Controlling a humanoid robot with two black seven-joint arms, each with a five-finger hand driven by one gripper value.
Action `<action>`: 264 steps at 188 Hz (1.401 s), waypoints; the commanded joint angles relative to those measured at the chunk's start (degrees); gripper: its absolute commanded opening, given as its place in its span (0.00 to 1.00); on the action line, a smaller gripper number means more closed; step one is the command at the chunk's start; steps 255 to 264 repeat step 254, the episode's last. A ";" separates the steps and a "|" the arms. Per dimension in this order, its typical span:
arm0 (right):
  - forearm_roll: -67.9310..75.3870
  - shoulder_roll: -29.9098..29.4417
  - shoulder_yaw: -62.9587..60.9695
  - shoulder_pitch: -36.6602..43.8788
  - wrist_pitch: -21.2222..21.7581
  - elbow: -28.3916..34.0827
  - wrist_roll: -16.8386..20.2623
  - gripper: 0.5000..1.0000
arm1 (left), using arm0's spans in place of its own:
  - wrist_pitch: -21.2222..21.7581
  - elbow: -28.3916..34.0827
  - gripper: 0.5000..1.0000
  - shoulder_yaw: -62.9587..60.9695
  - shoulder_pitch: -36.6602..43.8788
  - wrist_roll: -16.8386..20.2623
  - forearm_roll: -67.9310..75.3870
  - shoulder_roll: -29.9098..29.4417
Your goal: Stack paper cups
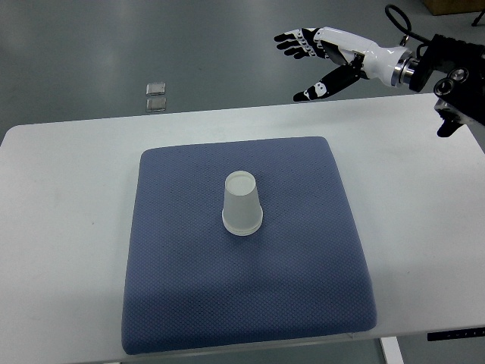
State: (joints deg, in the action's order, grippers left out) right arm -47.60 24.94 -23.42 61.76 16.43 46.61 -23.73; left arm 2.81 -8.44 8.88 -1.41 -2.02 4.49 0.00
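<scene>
A cup (242, 202) is set upside down, rim down, near the middle of the blue pad (174, 296) on the white table (61, 197). The right hand (322, 57) is held up past the table's far edge, fingers spread, nothing gripped.

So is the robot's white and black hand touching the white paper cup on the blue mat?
Apart. The top view shows the right hand open, up past the table's far edge, with bare blue mat between it and the upside-down white paper cup.
</scene>
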 commanded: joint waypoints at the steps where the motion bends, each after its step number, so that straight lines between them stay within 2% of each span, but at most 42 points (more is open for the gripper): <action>1: 7.17 -1.03 -1.28 -3.40 -2.11 -1.34 0.52 0.82 | 0.00 0.00 1.00 0.00 0.00 0.00 0.00 0.00; 28: 17.97 -1.56 -1.37 -6.12 -3.86 -3.54 0.52 0.82 | 0.00 0.00 1.00 0.00 0.00 0.00 0.00 0.00; 59: 31.86 -3.40 -1.37 -8.05 -3.95 -6.88 0.61 0.82 | 0.00 0.09 1.00 0.00 0.00 0.00 0.00 0.00; 134: 57.17 -7.71 -3.04 -12.10 -3.86 -7.32 0.52 0.82 | 0.00 0.00 1.00 0.00 0.00 0.00 0.00 0.00; 185: 58.41 -10.34 -5.76 -13.95 -4.65 -7.50 -0.09 0.82 | 0.00 0.00 1.00 0.00 0.00 0.00 0.00 0.00; 264: 58.23 -10.08 -5.76 -14.38 -4.92 -10.22 -1.59 0.82 | 0.00 0.00 1.00 0.00 0.00 0.00 0.00 0.00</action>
